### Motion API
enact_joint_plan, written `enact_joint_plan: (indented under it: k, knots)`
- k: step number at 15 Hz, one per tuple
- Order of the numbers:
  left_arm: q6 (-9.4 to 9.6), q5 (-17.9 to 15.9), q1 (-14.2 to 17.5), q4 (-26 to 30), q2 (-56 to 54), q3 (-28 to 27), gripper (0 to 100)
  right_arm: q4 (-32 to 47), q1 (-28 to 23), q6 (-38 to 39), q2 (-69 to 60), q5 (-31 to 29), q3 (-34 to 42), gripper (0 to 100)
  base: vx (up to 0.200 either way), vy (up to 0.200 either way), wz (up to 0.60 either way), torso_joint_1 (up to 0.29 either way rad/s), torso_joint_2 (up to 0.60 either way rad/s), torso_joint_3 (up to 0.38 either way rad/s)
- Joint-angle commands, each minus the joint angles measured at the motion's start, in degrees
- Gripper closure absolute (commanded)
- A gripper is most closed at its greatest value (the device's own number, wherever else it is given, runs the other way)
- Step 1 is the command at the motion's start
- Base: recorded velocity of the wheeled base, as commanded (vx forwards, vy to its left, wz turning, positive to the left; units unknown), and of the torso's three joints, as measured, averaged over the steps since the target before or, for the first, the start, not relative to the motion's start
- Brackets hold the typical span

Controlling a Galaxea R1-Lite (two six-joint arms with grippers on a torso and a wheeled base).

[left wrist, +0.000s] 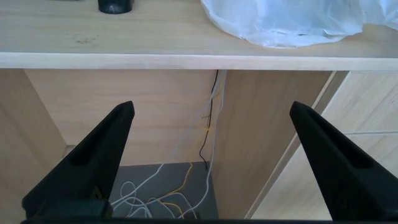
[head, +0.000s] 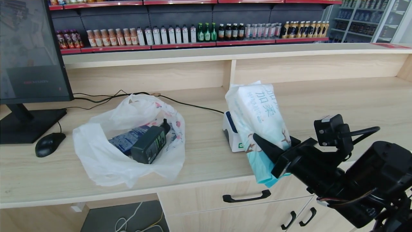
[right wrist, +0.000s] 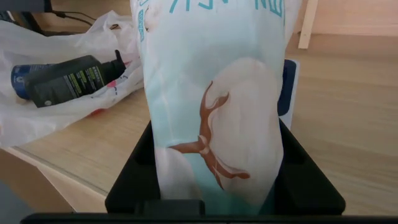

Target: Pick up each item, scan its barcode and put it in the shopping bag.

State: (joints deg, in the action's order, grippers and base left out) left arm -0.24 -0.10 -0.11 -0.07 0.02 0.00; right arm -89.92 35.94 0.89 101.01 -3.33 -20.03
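My right gripper (head: 277, 143) is shut on a white and light-blue tissue pack (head: 262, 122), holding it tilted over the white barcode scanner (head: 231, 132) at the counter's middle. In the right wrist view the tissue pack (right wrist: 214, 106) sits between the black fingers (right wrist: 134, 177), with the scanner (right wrist: 287, 84) just behind it. The white plastic shopping bag (head: 106, 154) lies open on the counter to the left, with a dark bottle (head: 149, 143) and a blue packet (head: 127, 139) inside. My left gripper (left wrist: 211, 155) hangs open below the counter edge, with nothing between its fingers.
A monitor (head: 30, 58) on its stand and a black mouse (head: 49, 144) occupy the counter's left end. Cables (head: 190, 105) run behind the bag. Drawers with black handles (head: 246, 197) are below the counter (head: 354, 103). Shelves of bottles (head: 193, 33) stand behind.
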Motion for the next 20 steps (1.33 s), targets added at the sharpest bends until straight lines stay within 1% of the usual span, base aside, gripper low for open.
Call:
enact_joint_plan:
  k: [1,9,11,17,20]
  knots:
    - [-0.02,0.0,0.0,0.0,0.0,0.0,0,-0.1,-0.3,0.0,1.0,0.0,-0.5,100,0.000,0.000,0.00,0.000,0.00,0.000]
    - [-0.02,0.0,0.0,0.0,0.0,0.0,0,-0.1,-0.3,0.0,1.6,0.0,-0.2,100,0.000,0.000,0.00,0.000,0.00,0.000]
    - [-0.02,0.0,0.0,0.0,0.0,0.0,0,-0.1,-1.1,0.3,1.6,-1.9,-0.5,100,0.000,0.000,0.00,0.000,0.00,0.000]
    - [-0.11,0.0,0.0,0.0,0.0,0.0,0,-0.1,-1.7,0.5,1.8,-1.9,0.2,100,0.000,0.000,0.00,0.000,0.00,0.000]
    - [-0.11,0.0,0.0,0.0,0.0,0.0,0,-0.1,-1.1,0.3,1.0,-1.9,-1.2,100,0.000,0.000,0.00,0.000,0.00,0.000]
